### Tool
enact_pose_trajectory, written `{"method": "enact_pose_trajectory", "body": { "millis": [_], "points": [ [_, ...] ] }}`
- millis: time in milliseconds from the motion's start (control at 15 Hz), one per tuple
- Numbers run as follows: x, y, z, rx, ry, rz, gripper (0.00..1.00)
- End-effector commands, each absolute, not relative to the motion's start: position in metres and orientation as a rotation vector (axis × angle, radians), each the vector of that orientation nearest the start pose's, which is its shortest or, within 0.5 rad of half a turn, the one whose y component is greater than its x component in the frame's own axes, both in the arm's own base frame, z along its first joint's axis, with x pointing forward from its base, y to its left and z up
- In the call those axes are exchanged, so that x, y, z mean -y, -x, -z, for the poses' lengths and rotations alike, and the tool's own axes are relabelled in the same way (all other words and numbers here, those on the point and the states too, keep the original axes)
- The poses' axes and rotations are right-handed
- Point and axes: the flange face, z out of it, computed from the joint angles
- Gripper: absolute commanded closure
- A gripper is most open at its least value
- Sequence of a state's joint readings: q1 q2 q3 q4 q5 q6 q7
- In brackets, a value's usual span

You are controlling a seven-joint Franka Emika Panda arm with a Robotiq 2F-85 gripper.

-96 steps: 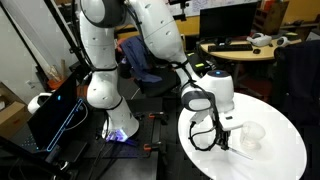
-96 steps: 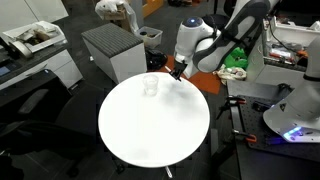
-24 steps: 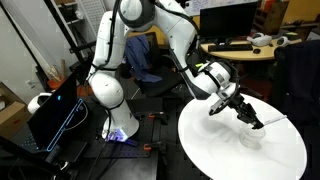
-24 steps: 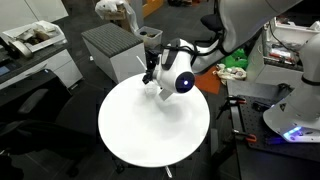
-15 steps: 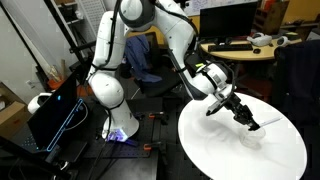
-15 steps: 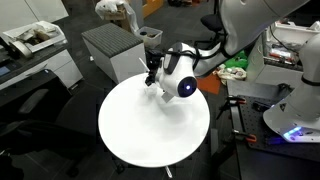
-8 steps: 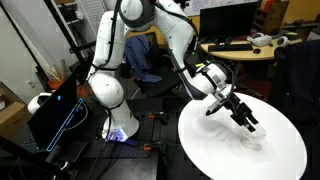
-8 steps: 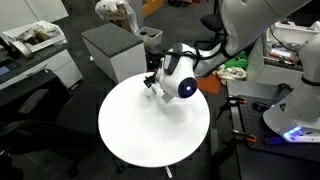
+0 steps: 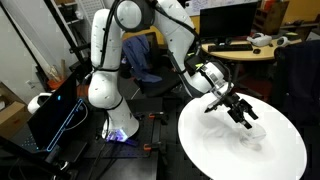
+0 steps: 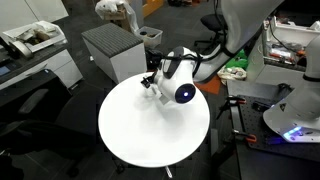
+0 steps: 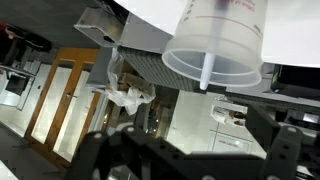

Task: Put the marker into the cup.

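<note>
Wrist view shows your fingers (image 11: 297,155) spread wide, gripping nothing. The marker (image 11: 205,72) is a thin stick at the mouth of the cup (image 11: 215,35), on the desk (image 9: 215,152) below them.

bench (image 9: 215,152): round, white top, shown in both exterior views | on it: cup (image 11: 218,40), clear plastic, upright, standing close to the bench edge | wrist view: picture flipped, white top runs along the upper side | exterior views: cup too faint to place exactly
</note>
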State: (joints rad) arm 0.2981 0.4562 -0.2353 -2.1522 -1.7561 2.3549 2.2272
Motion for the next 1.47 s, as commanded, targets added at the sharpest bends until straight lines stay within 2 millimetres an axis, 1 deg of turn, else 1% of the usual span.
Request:
{"method": "enact_pose_trajectory", "body": {
  "millis": [0,533,800,1200,1400],
  "points": [
    [-0.009,-0.543,-0.204,0.715,-2.175,-1.125,0.0],
    [0.017,-0.535,-0.239,0.832,-2.201,-1.124,0.0],
    [0.027,-0.529,-0.257,0.843,-2.252,-1.129,0.0],
    [0.03,-0.524,-0.278,0.758,-2.431,-1.095,0.0],
    [0.03,-0.521,-0.282,0.662,-2.549,-1.053,0.0]
  ]
}}
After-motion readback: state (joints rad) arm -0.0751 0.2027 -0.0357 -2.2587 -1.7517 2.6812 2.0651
